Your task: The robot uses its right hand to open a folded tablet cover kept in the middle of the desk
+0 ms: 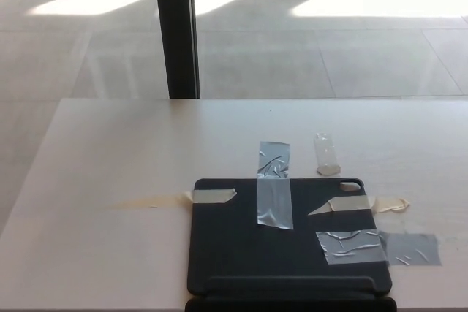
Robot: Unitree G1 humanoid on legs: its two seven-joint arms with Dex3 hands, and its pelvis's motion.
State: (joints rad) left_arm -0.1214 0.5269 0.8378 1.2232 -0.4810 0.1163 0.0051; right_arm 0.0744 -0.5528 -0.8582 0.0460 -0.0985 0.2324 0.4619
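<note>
A sunlit tiled floor (292, 49) runs behind the pale desk (110, 151), with a dark upright post (175, 31) standing at the desk's far edge toward 11 o'clock. The tablet cover (234, 246) lies flat and closed on the near half of the desk, at about 6 o'clock in the view, with its folded spine or flap along the near edge.

Several tapes cross its borders: a grey strip (274, 184) over the far edge at 12 o'clock of the cover, a beige piece (212, 196) at its far-left corner, another beige piece (365, 204) at the far-right, and a crumpled grey patch (376, 248) lapping over the right edge at 3 o'clock. A small clear scrap (326, 153) lies apart on the desk beyond the cover.

Neither hand shows in the head view, so whether the fingers are spread or closed cannot be told.

The likely trouble is the tape. If the right hand lifts at the right edge, the tapes may hold, so the cover may flex, slip from the fingers, or drag across the desk instead of opening. The thin flat edge also gives thick fingers little purchase.
</note>
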